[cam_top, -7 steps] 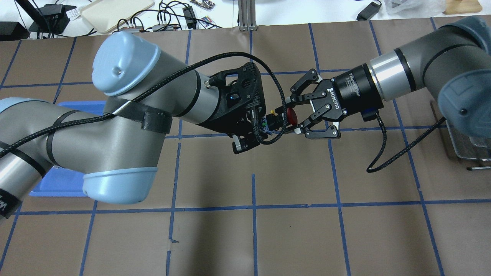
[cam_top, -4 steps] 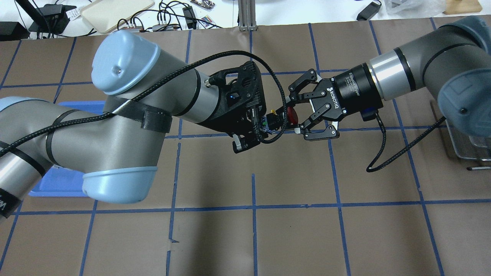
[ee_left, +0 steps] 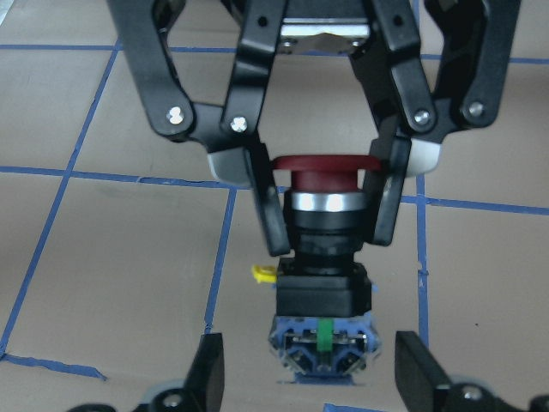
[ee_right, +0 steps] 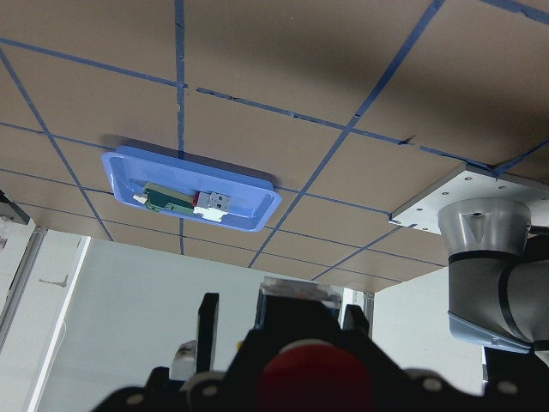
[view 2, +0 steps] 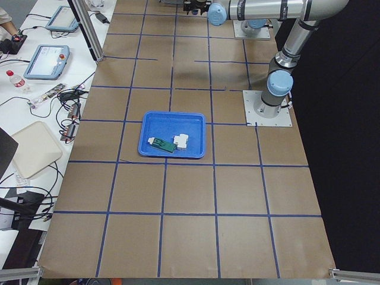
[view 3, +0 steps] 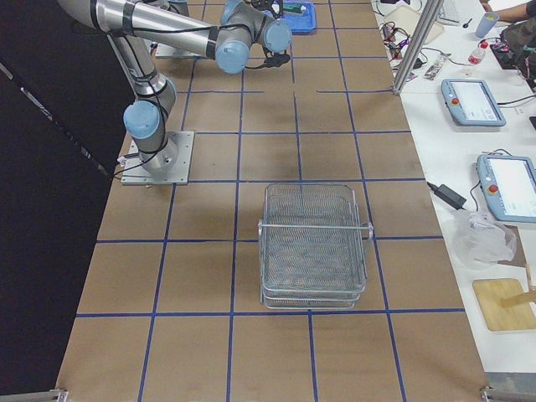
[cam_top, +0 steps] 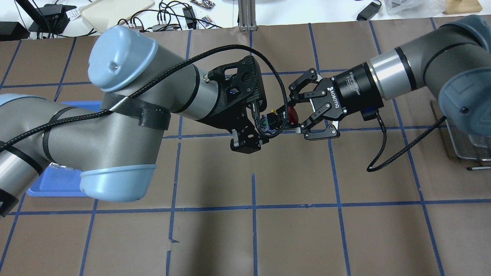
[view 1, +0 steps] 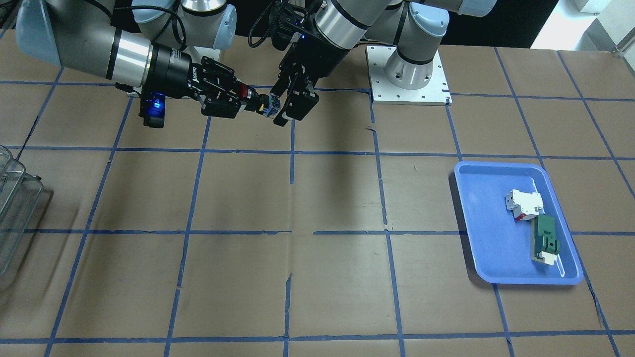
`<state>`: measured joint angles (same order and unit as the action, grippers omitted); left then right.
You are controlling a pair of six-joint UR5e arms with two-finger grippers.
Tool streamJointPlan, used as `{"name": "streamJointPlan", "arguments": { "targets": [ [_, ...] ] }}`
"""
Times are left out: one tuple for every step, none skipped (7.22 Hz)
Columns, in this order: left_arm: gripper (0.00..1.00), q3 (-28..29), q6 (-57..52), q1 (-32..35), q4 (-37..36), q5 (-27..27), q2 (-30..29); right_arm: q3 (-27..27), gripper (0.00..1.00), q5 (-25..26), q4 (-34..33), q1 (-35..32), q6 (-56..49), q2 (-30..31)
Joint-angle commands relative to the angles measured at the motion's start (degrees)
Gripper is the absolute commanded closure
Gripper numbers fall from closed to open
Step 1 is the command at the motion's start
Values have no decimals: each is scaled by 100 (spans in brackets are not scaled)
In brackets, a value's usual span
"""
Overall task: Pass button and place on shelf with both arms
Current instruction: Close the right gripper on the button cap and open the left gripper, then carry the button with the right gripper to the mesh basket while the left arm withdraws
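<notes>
The button [ee_left: 328, 249], with a red cap, black body and greenish-blue rear block, hangs in the air between both grippers above the table's middle. My right gripper [ee_left: 328, 236] is shut on its black neck just under the red cap. My left gripper [ee_left: 316, 382] is open, with one finger on each side of the rear block and a gap to it. The overhead view shows the button [cam_top: 274, 119] between the left gripper [cam_top: 257, 128] and the right gripper [cam_top: 293, 117]. The wire-mesh shelf [view 3: 314, 243] stands on the table at the robot's right end.
A blue tray [view 1: 516, 267] on the robot's left side holds a white-and-red block [view 1: 523, 204] and a flat green part [view 1: 544, 240]. The left arm's black cable [cam_top: 280, 96] loops close to the button. Brown paper with blue tape lines covers the table.
My right gripper's fingers have closed in on the button. My left gripper's fingers have spread apart off the rear block, and the left wrist has shifted slightly.
</notes>
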<state>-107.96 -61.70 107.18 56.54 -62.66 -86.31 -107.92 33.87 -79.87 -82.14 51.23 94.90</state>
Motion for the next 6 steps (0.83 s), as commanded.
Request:
{"name": "streamJointPlan", "arguments": {
  "targets": [
    [0, 177, 9, -100, 137, -105, 52, 52, 100, 311, -89, 110, -112, -15],
    [0, 448, 61, -170, 826, -236, 52, 52, 100, 1253, -507, 276, -270, -7],
    [0, 703, 140, -354, 1363, -629, 18, 95, 100, 1584, -790, 460, -393, 20],
    [0, 802, 489, -660, 1795, -851, 26, 270, 100, 1857, -958, 688, -829, 29],
    [0, 785, 631, -1064, 1869, -922, 61, 567, 100, 2382, -934, 1021, -1634, 29],
    [0, 820, 650, -1381, 1879, -1175, 44, 744, 100, 3022, -925, 1268, -2425, 29]
  ]
}}
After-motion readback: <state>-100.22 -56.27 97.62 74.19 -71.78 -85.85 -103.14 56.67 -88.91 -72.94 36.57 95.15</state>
